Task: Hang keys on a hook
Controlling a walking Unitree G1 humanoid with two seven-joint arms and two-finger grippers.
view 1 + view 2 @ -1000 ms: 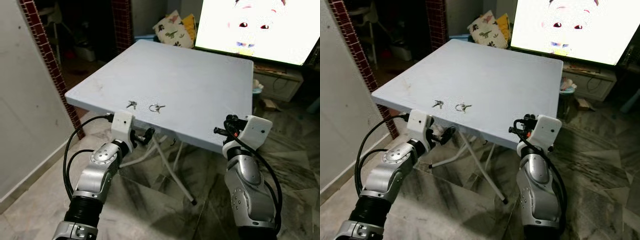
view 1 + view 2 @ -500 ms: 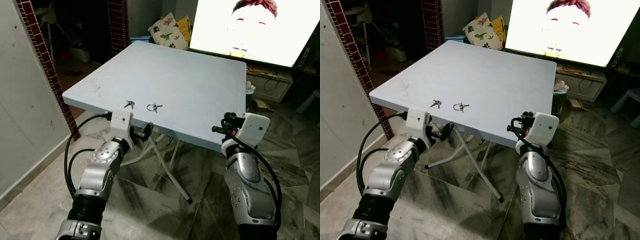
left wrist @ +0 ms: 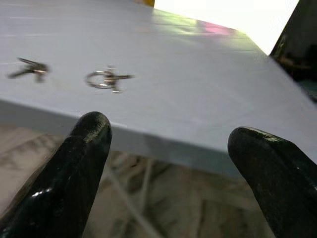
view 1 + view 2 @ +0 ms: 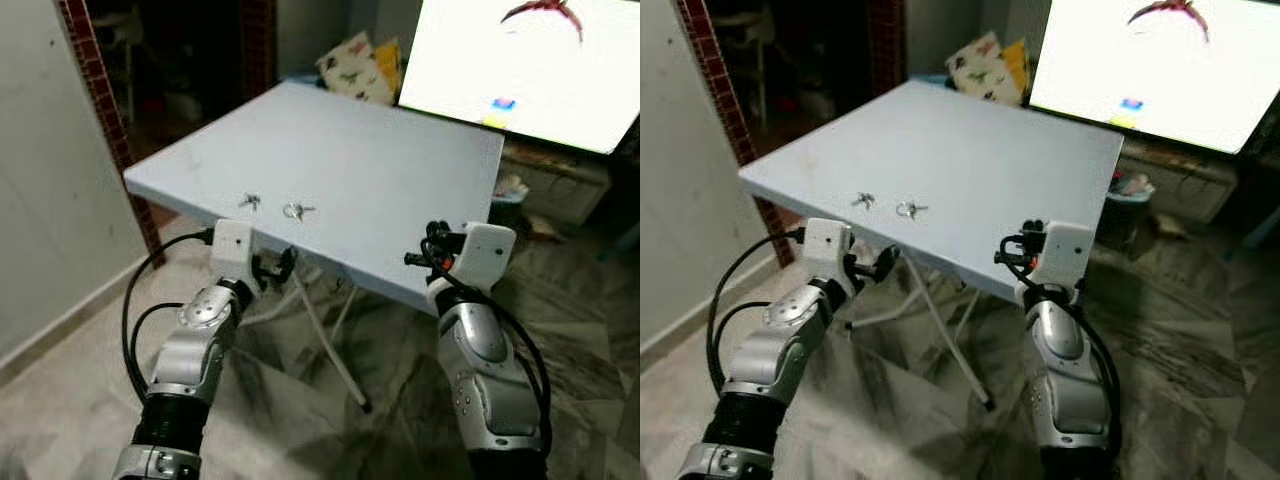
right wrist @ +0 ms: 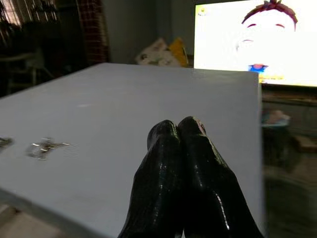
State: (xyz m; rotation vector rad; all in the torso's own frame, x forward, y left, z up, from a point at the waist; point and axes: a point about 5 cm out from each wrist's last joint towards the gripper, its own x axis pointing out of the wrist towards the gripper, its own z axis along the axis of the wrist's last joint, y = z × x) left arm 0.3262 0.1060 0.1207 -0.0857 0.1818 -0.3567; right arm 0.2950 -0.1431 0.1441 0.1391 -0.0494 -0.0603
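No readable writing or brand marks anywhere. Table [image 4: 380, 170]: flat, square, pale blue-grey top, smooth matte. Keys [image 3: 30, 69]: small metal bunch near table's front edge. Metal ring [image 3: 104, 79] just beside keys, apart from them. Left gripper [image 3: 171, 163] above table's front edge, fingers spread, holding nothing. Right gripper [image 5: 179, 130] at table's front edge, fingers pressed together, empty. Bright screen [image 4: 540, 60] behind table.

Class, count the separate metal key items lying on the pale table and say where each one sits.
2. The small key lies near the table front edge, toward the robot's left; the key ring lies just to its right. None appears hidden.
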